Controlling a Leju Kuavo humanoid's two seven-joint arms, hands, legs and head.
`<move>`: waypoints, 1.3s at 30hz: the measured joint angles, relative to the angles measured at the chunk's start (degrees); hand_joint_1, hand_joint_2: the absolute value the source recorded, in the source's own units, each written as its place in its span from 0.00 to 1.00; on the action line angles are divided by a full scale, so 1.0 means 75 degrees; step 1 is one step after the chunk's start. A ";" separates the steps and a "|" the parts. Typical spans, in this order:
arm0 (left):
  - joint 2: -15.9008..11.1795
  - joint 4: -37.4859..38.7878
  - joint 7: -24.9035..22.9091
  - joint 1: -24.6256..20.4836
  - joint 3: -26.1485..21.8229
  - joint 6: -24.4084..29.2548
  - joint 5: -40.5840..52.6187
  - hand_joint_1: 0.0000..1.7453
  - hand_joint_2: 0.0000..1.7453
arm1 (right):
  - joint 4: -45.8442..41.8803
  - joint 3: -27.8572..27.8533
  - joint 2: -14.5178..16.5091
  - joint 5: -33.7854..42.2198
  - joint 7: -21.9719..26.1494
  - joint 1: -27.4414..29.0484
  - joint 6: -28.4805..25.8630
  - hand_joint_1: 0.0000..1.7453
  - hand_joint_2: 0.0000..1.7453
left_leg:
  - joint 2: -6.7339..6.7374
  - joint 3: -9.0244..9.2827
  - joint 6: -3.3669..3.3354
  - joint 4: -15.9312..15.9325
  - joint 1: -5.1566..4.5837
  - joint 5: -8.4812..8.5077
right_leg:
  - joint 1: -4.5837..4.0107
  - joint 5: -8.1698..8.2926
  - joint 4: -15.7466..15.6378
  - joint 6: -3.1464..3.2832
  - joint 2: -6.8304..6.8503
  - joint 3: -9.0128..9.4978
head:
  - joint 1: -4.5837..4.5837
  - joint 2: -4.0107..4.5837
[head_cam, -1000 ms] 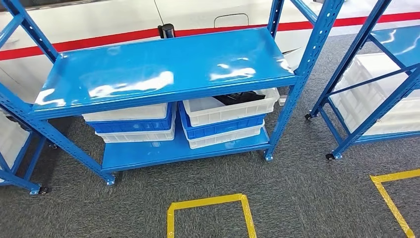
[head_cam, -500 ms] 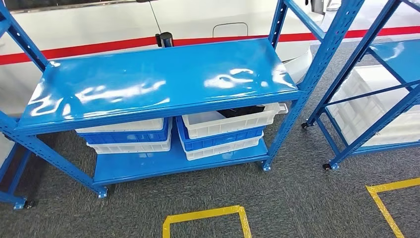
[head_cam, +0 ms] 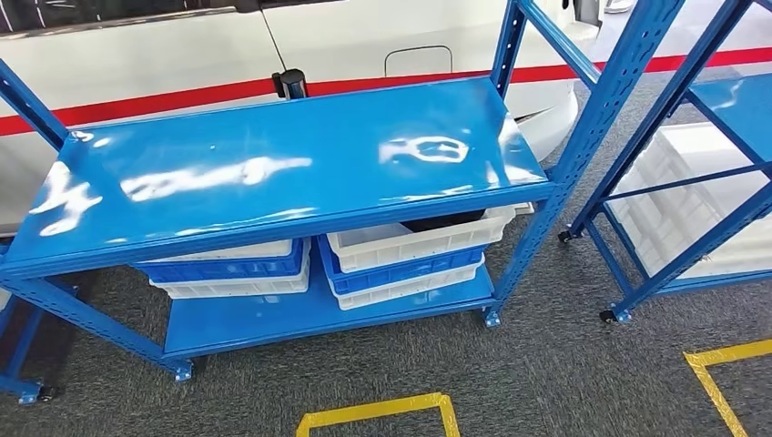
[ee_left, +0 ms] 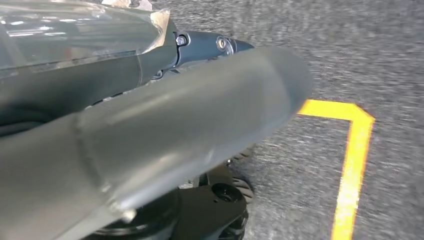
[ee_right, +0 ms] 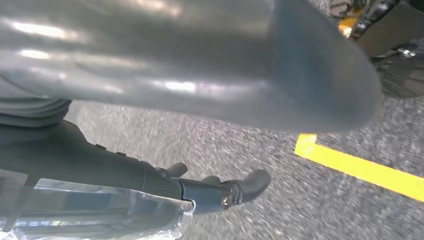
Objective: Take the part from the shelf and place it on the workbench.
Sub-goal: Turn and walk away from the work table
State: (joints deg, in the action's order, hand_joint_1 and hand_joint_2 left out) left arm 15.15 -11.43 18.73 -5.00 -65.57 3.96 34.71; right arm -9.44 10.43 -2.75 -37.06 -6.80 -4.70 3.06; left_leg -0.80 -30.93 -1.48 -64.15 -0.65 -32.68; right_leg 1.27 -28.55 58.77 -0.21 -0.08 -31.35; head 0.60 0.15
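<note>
I see the dark part (head_cam: 443, 220) lying in the top white bin (head_cam: 414, 238) on the blue shelf's (head_cam: 273, 173) lower level, tucked under the upper deck. My left hand (ee_left: 150, 135) and right hand (ee_right: 200, 75) hang over grey carpet; I cannot tell how the fingers sit.

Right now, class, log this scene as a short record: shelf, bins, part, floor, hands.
shelf: blue metal rack, glossy top board bare
bins: white and blue plastic crates stacked on its lower board, left stack, right stack
part: dark object in the top right crate, mostly hidden
floor: grey carpet, yellow tape square
hands: left hand and right hand above carpet, holding nothing visible
</note>
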 joint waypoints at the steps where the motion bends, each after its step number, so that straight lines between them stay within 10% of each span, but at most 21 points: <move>1: 0.0002 0.0001 -0.0001 -0.0002 0.0000 0.0007 0.0000 0.00 0.00 | 0.0000 0.0000 -0.0005 -0.0002 0.0000 -0.0011 0.0000 0.00 0.00 | 0.0019 -0.0278 0.0058 -0.0415 0.0039 -0.0108 | 0.0002 -0.0033 -0.0003 0.0037 0.0001 0.0042 | -0.0001 0.0000; 4: 0.0002 0.0004 -0.0021 0.0013 -0.0001 0.0079 -0.0010 0.00 0.00 | 0.0000 0.0000 -0.0008 -0.0021 0.0000 -0.0019 0.0003 0.00 0.00 | 0.0051 -0.0941 0.0162 -0.1154 0.0142 -0.0347 | 0.0005 -0.0134 -0.0001 0.0075 -0.0002 0.0157 | -0.0001 0.0000; 6: 0.0002 0.0007 -0.0069 0.0021 -0.0003 0.0178 -0.0022 0.00 0.00 | 0.0000 0.0000 -0.0007 -0.0049 -0.0002 -0.0016 0.0015 0.00 0.00 | 0.0073 -0.1118 0.0186 -0.0936 0.0190 -0.0093 | 0.0018 -0.0235 -0.0002 0.0044 -0.0017 0.0300 | 0.0004 0.0000; 9: -0.0009 0.0010 -0.0125 0.0020 -0.0003 0.0259 -0.0039 0.00 0.00 | 0.0001 0.0000 0.0006 -0.0068 -0.0006 -0.0036 0.0036 0.00 0.00 | 0.0091 -0.0919 0.0111 0.0225 0.0171 0.0838 | 0.0035 -0.0407 -0.0016 -0.0051 -0.0038 0.0492 | -0.0005 0.0000; 14: 0.0007 0.0018 -0.0165 0.0032 -0.0007 0.0337 -0.0047 0.00 0.00 | -0.0003 0.0001 0.0011 -0.0122 -0.0038 -0.0093 0.0051 0.00 0.00 | 0.0062 -0.0707 -0.0113 0.0652 0.0089 0.1086 | -0.0025 -0.0590 -0.0038 -0.0271 -0.0017 0.0534 | -0.0015 0.0000; 19: 0.0022 0.0021 -0.0185 -0.0015 -0.0006 0.0409 -0.0044 0.00 0.00 | -0.0006 0.0003 0.0008 -0.0264 -0.0090 -0.0095 0.0090 0.00 0.00 | -0.0067 -0.0521 -0.0283 0.0834 0.0075 0.1078 | -0.0023 -0.1244 0.1812 -0.0234 0.0001 -0.0507 | -0.0020 0.0000; 21: 0.0027 0.0026 -0.0191 -0.0010 -0.0006 0.0393 -0.0034 0.00 0.00 | -0.0006 0.0003 0.0003 -0.0284 -0.0098 -0.0066 0.0093 0.00 0.00 | -0.0221 -0.0489 -0.0284 0.0830 0.0066 0.1048 | -0.0022 -0.1059 0.1895 -0.0348 -0.0004 -0.0749 | -0.0019 0.0000; 24: 0.0027 0.0029 -0.0186 -0.0008 -0.0002 0.0345 0.0001 0.00 0.00 | -0.0006 0.0003 0.0003 -0.0289 -0.0098 -0.0050 0.0093 0.00 0.00 | -0.0480 -0.0453 -0.0211 0.0781 0.0047 0.0987 | 0.0020 -0.0290 0.0495 -0.0491 -0.0295 -0.0305 | -0.0028 0.0000; 28: 0.0008 0.0029 -0.0173 0.0004 0.0000 0.0303 0.0024 0.00 0.00 | -0.0007 0.0003 0.0014 -0.0281 -0.0096 -0.0049 0.0093 0.00 0.00 | -0.0727 -0.0475 -0.0063 0.0716 0.0028 0.0902 | 0.0019 -0.0036 0.0005 -0.0217 -0.0343 -0.0068 | -0.0034 0.0000; 31: -0.0017 0.0031 -0.0169 0.0009 0.0002 0.0295 0.0043 0.00 0.00 | -0.0009 0.0002 0.0030 -0.0281 -0.0087 -0.0052 0.0093 0.00 0.00 | -0.0332 -0.0689 0.0064 0.0228 0.0048 0.0607 | 0.0091 -0.0015 -0.0024 -0.0083 -0.0134 0.0031 | 0.0013 0.0000; 35: -0.0031 0.0032 -0.0176 0.0002 0.0006 0.0331 0.0070 0.00 0.00 | -0.0009 -0.0002 0.0017 -0.0302 -0.0082 -0.0005 0.0092 0.00 0.00 | 0.0063 -0.1556 0.0230 -0.1398 0.0170 -0.0058 | 0.0060 -0.0093 -0.0022 0.0001 0.0217 0.0096 | 0.0062 0.0000; 39: -0.0052 0.0032 -0.0201 0.0000 0.0006 0.0374 0.0080 0.00 0.00 | -0.0009 -0.0012 0.0036 -0.0332 -0.0082 -0.0019 0.0090 0.00 0.00 | 0.0412 -0.0910 0.0222 -0.0029 0.0208 0.0767 | 0.0067 -0.0214 -0.0031 -0.0098 0.0505 0.0231 | 0.0066 0.0000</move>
State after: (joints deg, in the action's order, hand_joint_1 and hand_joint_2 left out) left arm 14.76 -11.19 17.22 -5.00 -65.53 6.77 35.31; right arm -9.51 10.33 -2.48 -39.54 -7.41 -4.84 3.74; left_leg 2.28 -37.76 0.19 -64.37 0.91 -26.92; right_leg 1.78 -30.15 58.54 -0.95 3.71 -29.62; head 1.09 0.15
